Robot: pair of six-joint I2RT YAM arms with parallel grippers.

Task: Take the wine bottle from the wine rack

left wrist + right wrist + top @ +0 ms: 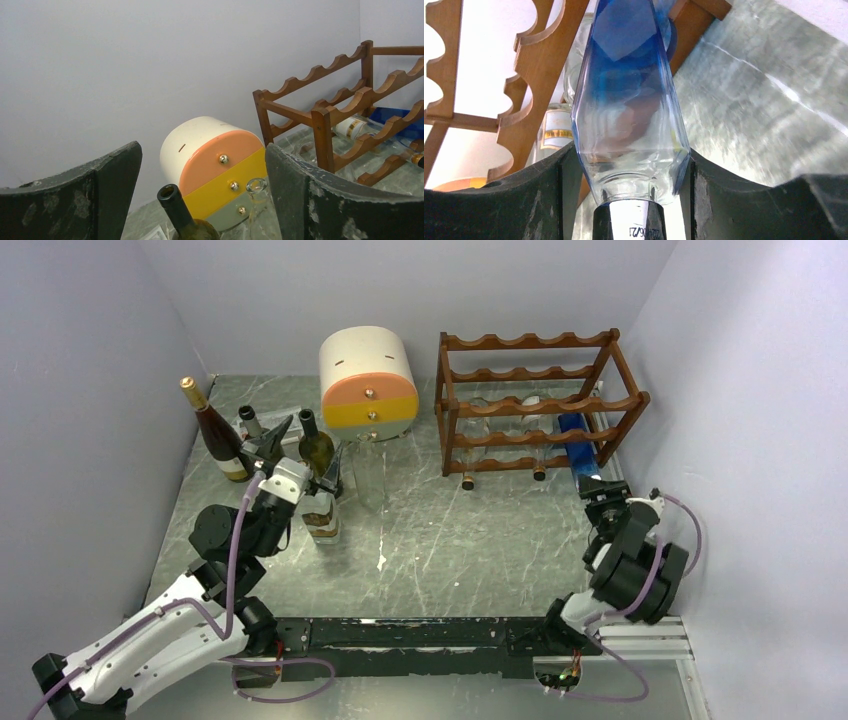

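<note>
The dark reddish-brown wooden wine rack (540, 400) stands at the back right; it also shows in the left wrist view (340, 110) and the right wrist view (539, 60). A blue-tinted glass wine bottle (580, 445) lies in its right end, low down, neck pointing toward me. My right gripper (603, 490) is shut on this bottle's shoulder, just above the dark neck (629, 220), with both pads against the glass (629, 100). My left gripper (300, 445) is wide open and empty at the left, above standing bottles.
A cream-and-orange drawer unit (368, 382) stands left of the rack. Two more bottles (505, 425) lie in the rack. A dark green bottle (175, 205), a clear bottle (256, 186), and a gold-capped dark bottle (215, 435) stand at the left. Walls close in on both sides.
</note>
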